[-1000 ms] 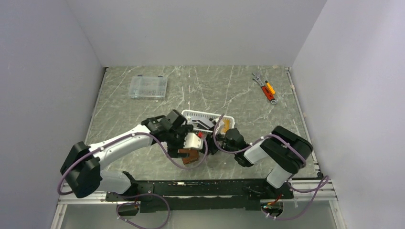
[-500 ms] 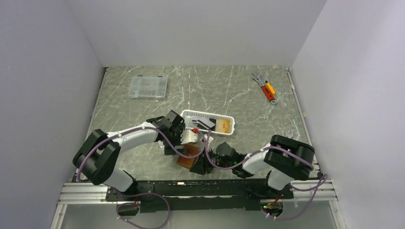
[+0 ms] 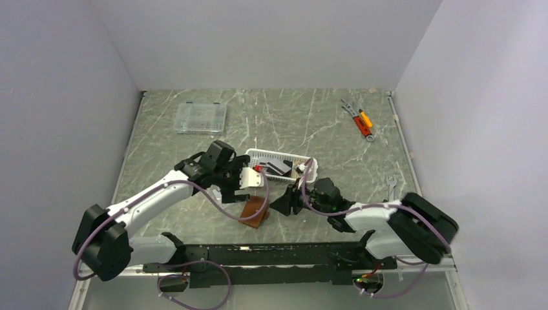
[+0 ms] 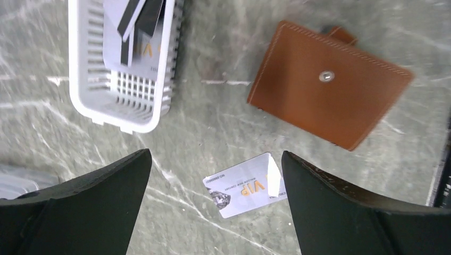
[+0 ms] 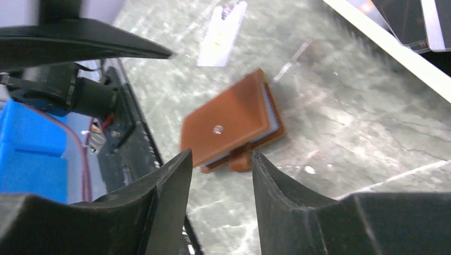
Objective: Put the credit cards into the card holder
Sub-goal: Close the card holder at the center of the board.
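The card holder (image 4: 327,103) is a brown leather wallet lying shut on the table, snap button up; it also shows as the wallet (image 3: 255,211) and the wallet (image 5: 231,127). One grey-white credit card (image 4: 245,185) lies flat on the table beside it, seen too as the card (image 5: 222,34). My left gripper (image 4: 215,156) hovers open above that card, touching nothing. More cards (image 4: 135,32), black and grey-white, lie in the white basket (image 4: 159,101). My right gripper (image 5: 220,159) is open just in front of the wallet's tab, holding nothing.
The white basket (image 3: 304,159) stands behind the wallet. A clear compartment box (image 3: 201,117) sits at the back left, and orange-handled tools (image 3: 359,120) at the back right. A small metal piece (image 3: 390,183) lies at the right. The black rail (image 3: 271,248) runs along the front edge.
The right gripper has opened a little wider. The left gripper has shifted back. The wallet now lies shut on the table.
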{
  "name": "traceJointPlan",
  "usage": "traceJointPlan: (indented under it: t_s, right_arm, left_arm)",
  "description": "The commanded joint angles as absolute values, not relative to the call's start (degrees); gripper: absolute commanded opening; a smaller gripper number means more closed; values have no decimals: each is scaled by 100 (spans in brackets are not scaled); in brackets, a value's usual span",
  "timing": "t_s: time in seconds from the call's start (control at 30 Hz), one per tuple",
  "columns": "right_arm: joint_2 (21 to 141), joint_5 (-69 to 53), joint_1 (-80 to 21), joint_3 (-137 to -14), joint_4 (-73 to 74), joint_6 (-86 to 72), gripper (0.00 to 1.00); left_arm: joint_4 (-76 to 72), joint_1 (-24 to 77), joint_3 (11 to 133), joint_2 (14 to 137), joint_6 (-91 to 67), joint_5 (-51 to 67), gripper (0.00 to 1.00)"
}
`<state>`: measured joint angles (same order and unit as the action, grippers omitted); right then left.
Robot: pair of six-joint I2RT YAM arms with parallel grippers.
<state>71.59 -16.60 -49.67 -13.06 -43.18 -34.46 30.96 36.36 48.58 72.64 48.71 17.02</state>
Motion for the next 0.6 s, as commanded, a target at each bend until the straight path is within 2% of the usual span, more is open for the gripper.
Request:
traceJointPlan:
  t_s: [0.0,0.2,0.57]
  right_arm:
    - [8301,-2924,-4567,-1477,-5212,-3335,47]
    - [9468,-3636,-4344,-1740,-6144,-3596,44]
    - [9649,-3433,-4484,-1801,-5995,-3222,48]
  left_arm:
    - [3487,3711,4628,6951,5305,2794,99]
    - [3375,4201,4243,6958,5328,2652,99]
    - [2960,4466,4009,7522,5454,2168,99]
